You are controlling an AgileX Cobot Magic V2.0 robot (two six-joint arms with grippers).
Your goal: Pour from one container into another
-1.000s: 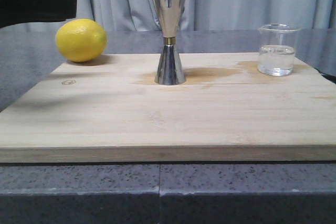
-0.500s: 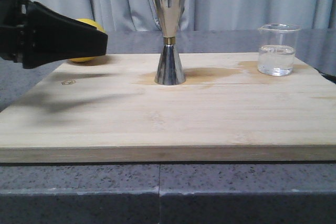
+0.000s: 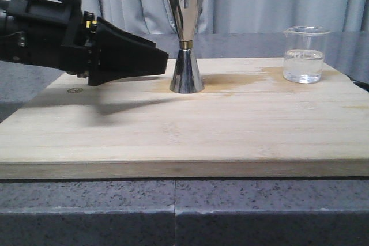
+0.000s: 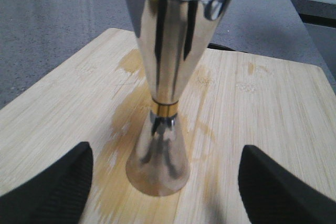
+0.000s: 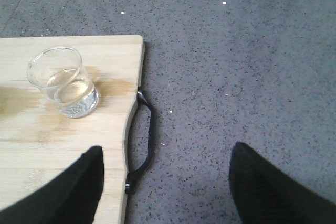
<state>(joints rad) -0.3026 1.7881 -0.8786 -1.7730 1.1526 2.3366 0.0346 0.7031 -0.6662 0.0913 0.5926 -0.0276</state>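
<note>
The tall steel jigger (image 3: 185, 38) with its gold waist band stands upright at the back middle of the wooden board (image 3: 230, 125). My left gripper (image 3: 163, 60) reaches in from the left, open, its tips just short of the jigger. In the left wrist view the jigger (image 4: 169, 77) stands ahead of the open left gripper (image 4: 167, 149), touching neither finger. The clear glass beaker (image 3: 304, 56), partly filled with clear liquid, sits at the board's back right. In the right wrist view the beaker (image 5: 65, 82) is well ahead of my open, empty right gripper (image 5: 167, 149).
A damp stain (image 3: 236, 80) spreads on the board between jigger and beaker. A black handle (image 5: 144, 140) runs along the board's right edge, over the grey speckled counter (image 5: 236, 66). A curtain hangs behind. The left arm hides whatever lies at the back left.
My left gripper has swept in from the far left towards the jigger, covering the yellow lemon seen earlier. Jigger and beaker have not moved.
</note>
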